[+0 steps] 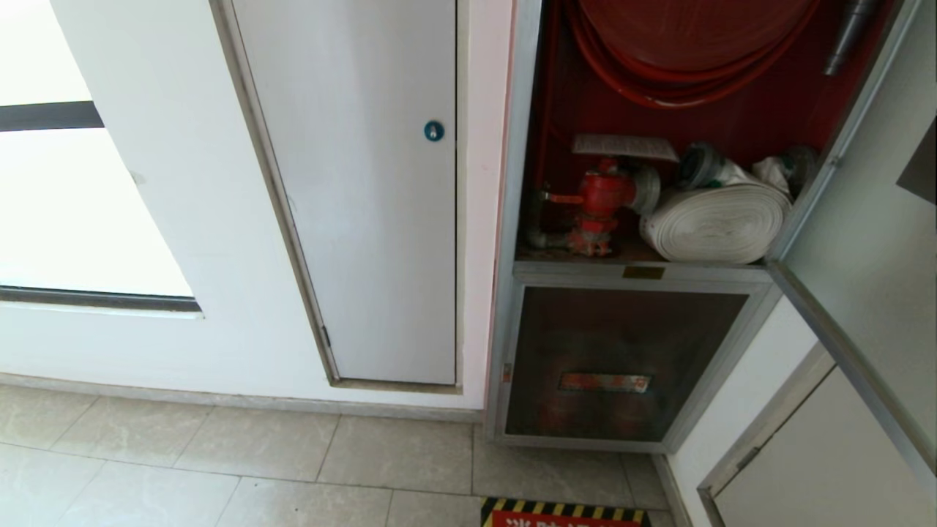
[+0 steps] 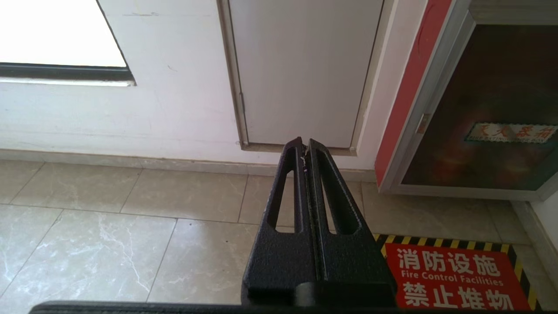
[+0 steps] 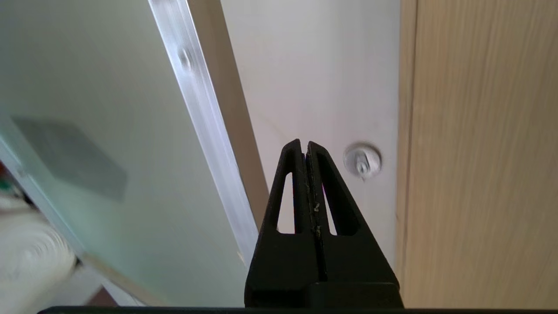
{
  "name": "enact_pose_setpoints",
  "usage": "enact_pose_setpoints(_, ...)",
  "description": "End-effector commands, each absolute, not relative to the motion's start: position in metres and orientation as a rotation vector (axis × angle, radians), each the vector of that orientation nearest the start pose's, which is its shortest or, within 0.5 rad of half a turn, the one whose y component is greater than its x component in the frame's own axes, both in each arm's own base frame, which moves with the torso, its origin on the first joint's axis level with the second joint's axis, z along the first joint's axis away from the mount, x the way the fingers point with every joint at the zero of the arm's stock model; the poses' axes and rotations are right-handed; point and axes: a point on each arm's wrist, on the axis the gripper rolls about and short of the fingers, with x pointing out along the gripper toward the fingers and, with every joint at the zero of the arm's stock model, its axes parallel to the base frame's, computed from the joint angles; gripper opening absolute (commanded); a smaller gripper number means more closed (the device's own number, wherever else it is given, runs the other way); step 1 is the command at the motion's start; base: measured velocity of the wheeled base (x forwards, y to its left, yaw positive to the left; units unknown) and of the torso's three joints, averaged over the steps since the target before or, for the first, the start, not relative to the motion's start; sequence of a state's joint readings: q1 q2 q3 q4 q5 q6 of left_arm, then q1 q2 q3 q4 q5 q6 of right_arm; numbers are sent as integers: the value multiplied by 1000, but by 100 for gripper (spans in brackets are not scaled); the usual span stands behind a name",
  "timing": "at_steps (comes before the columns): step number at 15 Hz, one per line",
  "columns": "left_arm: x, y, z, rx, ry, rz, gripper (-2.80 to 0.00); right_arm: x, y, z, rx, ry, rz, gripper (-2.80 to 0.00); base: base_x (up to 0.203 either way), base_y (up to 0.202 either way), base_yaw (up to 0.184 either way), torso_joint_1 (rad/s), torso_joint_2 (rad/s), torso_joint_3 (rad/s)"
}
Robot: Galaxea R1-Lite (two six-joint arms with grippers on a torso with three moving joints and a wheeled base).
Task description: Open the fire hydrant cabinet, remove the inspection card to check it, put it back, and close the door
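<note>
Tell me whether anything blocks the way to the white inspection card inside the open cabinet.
Nothing visible does. The glass door is swung open, and the thin white inspection card lies exposed above the red valve. The shut right gripper points past the door's frame.

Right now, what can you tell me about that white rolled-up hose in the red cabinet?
The white rolled hose looks like flat fabric wound into a tight coil. It lies tilted on the bottom shelf of the open fire hydrant cabinet, right of the red valve, under the red hose reel. Metal couplings show at its back. Neither gripper touches it.
</note>
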State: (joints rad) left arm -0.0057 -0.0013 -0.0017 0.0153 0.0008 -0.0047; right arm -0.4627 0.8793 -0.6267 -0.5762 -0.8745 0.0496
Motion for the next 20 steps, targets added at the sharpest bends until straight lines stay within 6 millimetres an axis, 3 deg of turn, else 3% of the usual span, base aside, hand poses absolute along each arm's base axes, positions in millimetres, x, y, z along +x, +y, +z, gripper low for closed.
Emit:
enact_pose_setpoints(1, -23, 0, 74, -5, 14, -5, -280, 73, -57, 303, 117, -404, -1333, -280, 0, 0, 0, 0, 0, 0)
enact_pose_setpoints(7, -23, 0, 75, -5, 13, -5, -280, 81, -67, 311, 108, -407, -1362, -280, 0, 0, 0, 0, 0, 0)
enact_pose_setpoints(11, -23, 0, 74, -5, 14, -5, -280, 95, -83, 311, 112, -390, -1359, -280, 0, 0, 0, 0, 0, 0)
enact_pose_setpoints(15, -23, 0, 74, -6, 14, -5, -280, 94, -101, 308, 111, -390, -1365, -280, 0, 0, 0, 0, 0, 0)
enact_pose_setpoints(20, -23, 0, 74, -5, 14, -5, -280, 92, -100, 305, 132, -401, -1295, -280, 0, 0, 0, 0, 0, 0)
